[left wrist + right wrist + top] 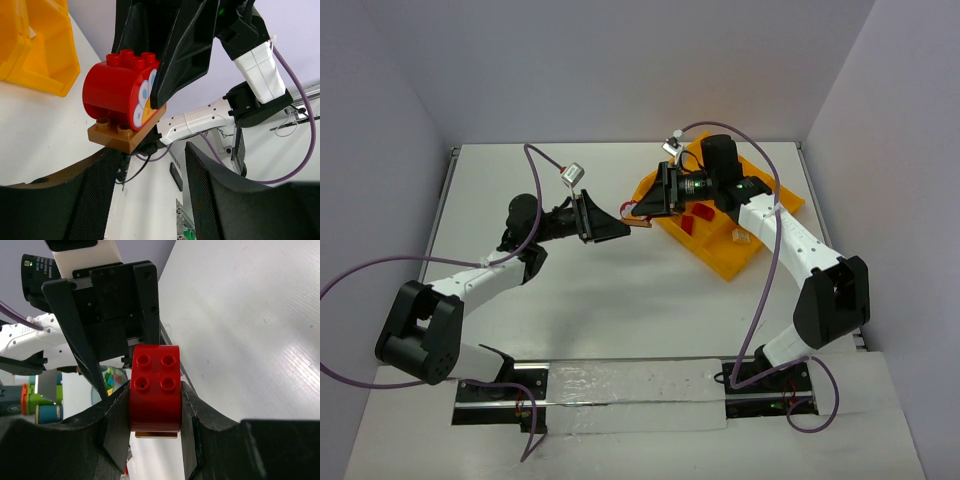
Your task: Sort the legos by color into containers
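A red rounded lego (155, 390) with a face sticker sits stacked on a brown plate (122, 136). My right gripper (155, 396) is shut on the red lego's sides and holds the stack in the air left of the orange-yellow tray (745, 255). The stack also shows in the top view (638, 214). My left gripper (150, 187) is open and empty, its fingertips just short of the brown plate, facing the right gripper (648, 207). The left finger (97, 195) lies right under the plate. Red legos (698, 218) and a pale one (740, 235) lie in tray compartments.
The tray's near corner (40, 55) shows at the upper left of the left wrist view. Purple cables (775, 270) loop around both arms. White walls enclose the table on three sides.
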`<action>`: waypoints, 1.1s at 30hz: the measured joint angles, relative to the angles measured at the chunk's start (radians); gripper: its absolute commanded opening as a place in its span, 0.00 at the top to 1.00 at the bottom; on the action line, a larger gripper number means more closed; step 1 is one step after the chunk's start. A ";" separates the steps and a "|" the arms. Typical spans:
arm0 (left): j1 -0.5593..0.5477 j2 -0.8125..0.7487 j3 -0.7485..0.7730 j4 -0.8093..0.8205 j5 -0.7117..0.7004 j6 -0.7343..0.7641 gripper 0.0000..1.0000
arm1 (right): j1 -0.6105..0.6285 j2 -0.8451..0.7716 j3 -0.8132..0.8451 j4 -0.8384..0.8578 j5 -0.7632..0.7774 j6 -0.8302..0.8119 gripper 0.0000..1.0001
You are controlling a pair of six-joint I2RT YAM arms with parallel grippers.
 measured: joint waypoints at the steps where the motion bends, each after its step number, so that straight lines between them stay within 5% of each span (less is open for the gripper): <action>1: 0.000 0.000 0.000 0.000 0.000 0.000 0.37 | 0.001 0.000 0.000 0.002 -0.002 0.002 1.00; 11: 0.000 0.000 0.000 -0.004 -0.001 0.011 0.26 | 0.010 0.000 0.000 0.038 -0.022 0.027 1.00; 24: 0.016 0.007 0.000 0.041 -0.002 -0.021 0.30 | 0.022 0.006 -0.002 0.076 -0.085 0.034 1.00; 33: 0.024 0.013 0.000 0.134 0.000 -0.079 0.33 | 0.035 0.008 -0.097 0.321 -0.204 0.188 1.00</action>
